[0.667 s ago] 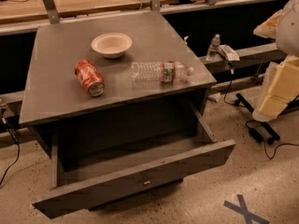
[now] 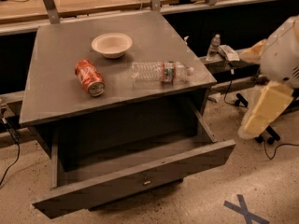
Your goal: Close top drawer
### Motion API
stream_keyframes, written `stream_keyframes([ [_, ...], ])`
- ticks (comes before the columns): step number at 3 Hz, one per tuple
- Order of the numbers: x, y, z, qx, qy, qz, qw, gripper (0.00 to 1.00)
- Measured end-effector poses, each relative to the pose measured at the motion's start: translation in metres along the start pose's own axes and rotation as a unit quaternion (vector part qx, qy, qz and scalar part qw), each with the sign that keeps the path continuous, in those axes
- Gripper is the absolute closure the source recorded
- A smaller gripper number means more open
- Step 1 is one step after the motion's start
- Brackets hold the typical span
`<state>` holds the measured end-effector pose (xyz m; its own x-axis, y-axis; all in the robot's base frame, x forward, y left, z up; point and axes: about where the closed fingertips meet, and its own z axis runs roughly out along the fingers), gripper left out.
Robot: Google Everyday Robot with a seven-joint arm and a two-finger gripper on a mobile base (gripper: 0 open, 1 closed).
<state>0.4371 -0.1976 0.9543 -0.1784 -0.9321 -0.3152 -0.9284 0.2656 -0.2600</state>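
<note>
Can (image 2: pixel 89 77): red, on its side, left on cabinet top (image 2: pixel 56 55).
Top drawer (image 2: pixel 93 192): pulled well out below the top; knob (image 2: pixel 146 181) at front centre.
Bowl (image 2: pixel 111 45): upright, behind can.
Bottle (image 2: pixel 161 72): clear, lying right of can.
Gripper (image 2: pixel 264 108): far right, prob. the pale block, apart from drawer; open.

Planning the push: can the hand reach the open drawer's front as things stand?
Probably yes: the hand hangs right of the drawer, apart from it, with only floor between it and the front.
</note>
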Motion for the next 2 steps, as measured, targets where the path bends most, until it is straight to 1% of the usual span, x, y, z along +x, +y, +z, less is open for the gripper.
stream_keyframes([
  [1, 0.008, 0.024, 0.063, -0.034, -0.066, -0.006, 0.9972, 0.0],
  [2, 0.009, 0.041, 0.102, -0.049, -0.135, -0.021, 0.9894, 0.0],
])
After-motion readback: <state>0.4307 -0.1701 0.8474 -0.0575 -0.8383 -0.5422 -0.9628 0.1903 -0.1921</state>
